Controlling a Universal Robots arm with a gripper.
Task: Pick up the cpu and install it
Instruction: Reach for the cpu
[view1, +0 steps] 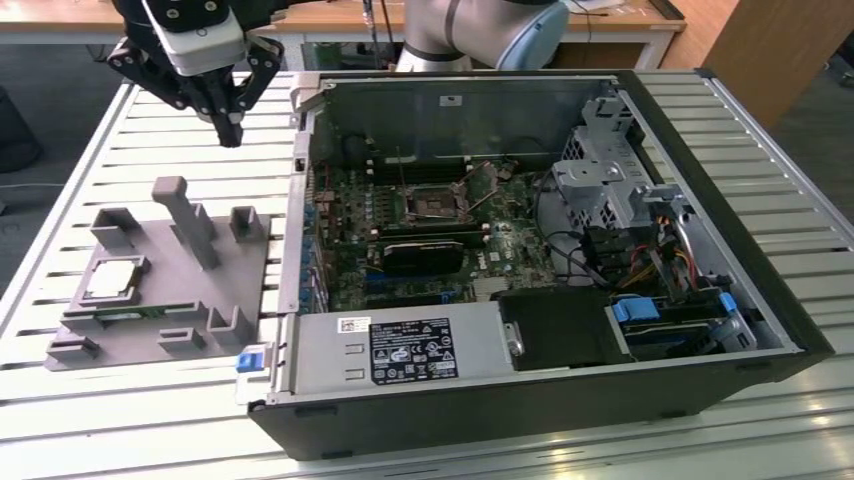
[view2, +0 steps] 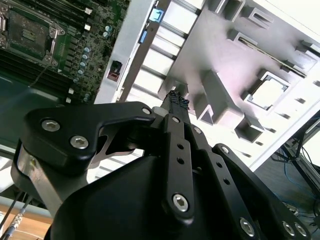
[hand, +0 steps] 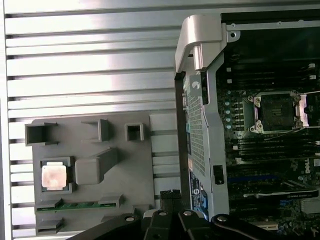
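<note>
Gripper (view1: 230, 135) near grey tray (view1: 174, 295); cpu (view1: 114, 278) lying in its recess.

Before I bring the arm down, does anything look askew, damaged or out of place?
Nothing stands out. The cpu lies flat in its square recess on the grey holder, the memory stick sits level in its slot, and the motherboard socket is open and bare. The gripper hangs above the slatted table, holding nothing.

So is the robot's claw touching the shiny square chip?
Apart. In the exterior view the gripper hangs over the table slats, while the cpu lies in the grey holder, well away from it.
</note>
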